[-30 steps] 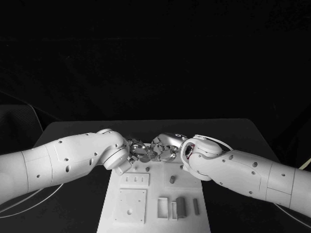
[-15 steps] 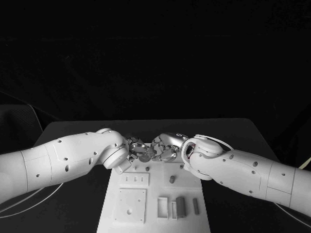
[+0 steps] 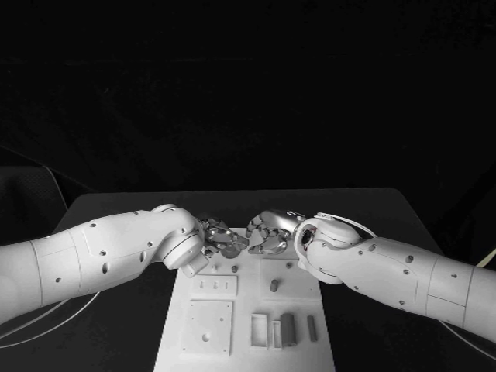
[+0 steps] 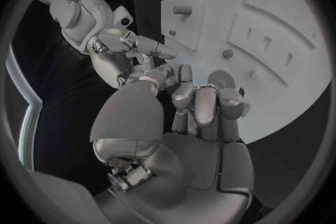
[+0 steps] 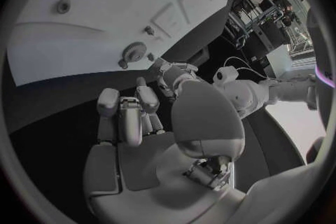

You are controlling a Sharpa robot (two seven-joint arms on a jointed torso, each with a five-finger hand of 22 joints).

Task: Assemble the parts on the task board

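The white task board (image 3: pixel 199 345) lies lengthwise before me. My left hand (image 3: pixel 219 239) and right hand (image 3: pixel 268 232) face each other over its far end, a narrow gap between them. A small toothed gear (image 5: pixel 133 52) lies flat on the board near that end, also seen as the gear (image 4: pixel 223 78) just past my left hand's curled fingers (image 4: pixel 208 102). In the right wrist view my left hand (image 5: pixel 173 75) reaches close beside the gear. My right hand's fingers (image 5: pixel 128 110) are bent and apart, with nothing in them. A grey peg (image 3: pixel 275 286) stands mid-board.
Two white open boxes and two grey cylinders lie at the board's near end, beside a square plate with a hole (image 3: pixel 209 328). A slotted plate (image 3: pixel 215 287) lies left of the peg. Black table (image 3: pixel 382 209) surrounds the board.
The two hands, touching one second ago, have drawn slightly apart. My right hand has shifted a little right and away from me; the left has barely moved.
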